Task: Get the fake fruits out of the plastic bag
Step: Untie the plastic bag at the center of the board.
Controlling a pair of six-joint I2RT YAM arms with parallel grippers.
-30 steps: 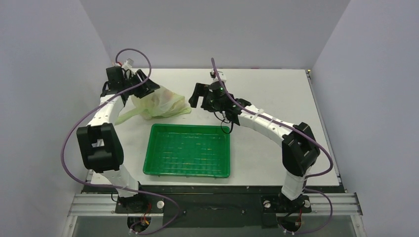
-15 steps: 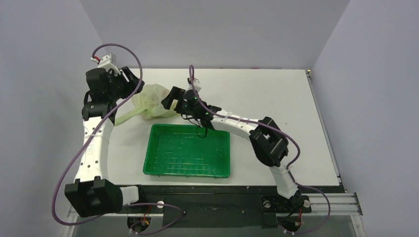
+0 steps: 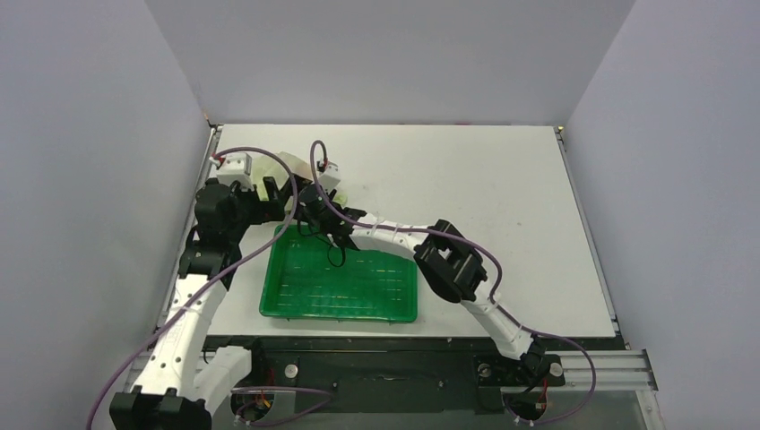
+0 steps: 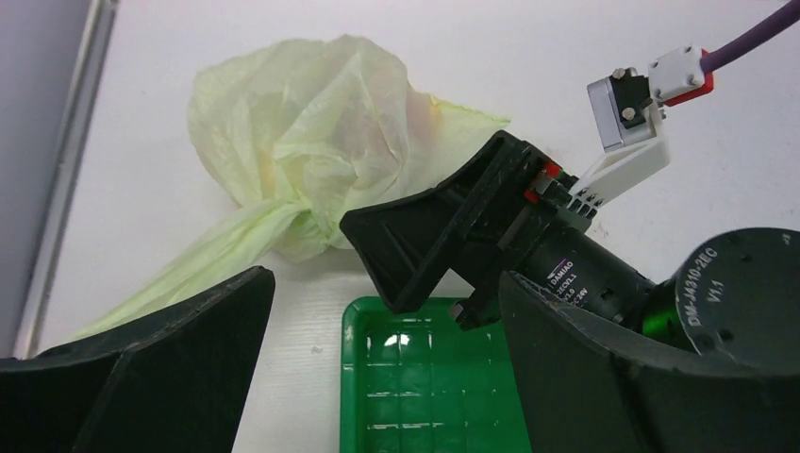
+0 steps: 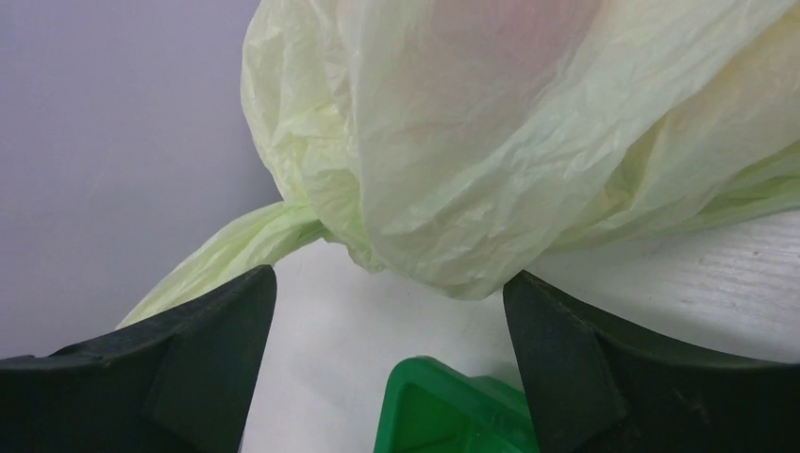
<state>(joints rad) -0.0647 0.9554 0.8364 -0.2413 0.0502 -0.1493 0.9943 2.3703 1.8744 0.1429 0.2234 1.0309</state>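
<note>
The plastic bag is pale yellowish-green and crinkly and lies bunched on the white table, with a twisted handle trailing to the lower left. It also shows in the right wrist view and in the top view, half hidden by both arms. The fake fruits are hidden inside it; only faint pink and orange tints show through the film. My left gripper is open and empty, on the near side of the bag. My right gripper is open and empty, just short of the bag, above the tray's far left corner.
A rigid green tray with nothing in it lies in front of the bag; its corner shows in both wrist views. The right arm's wrist crosses close before the left gripper. The table's left edge and side wall are near.
The left arm has swung in, from the bag's far left to its near side. The right gripper has moved left to the bag, at the tray's far left corner.
</note>
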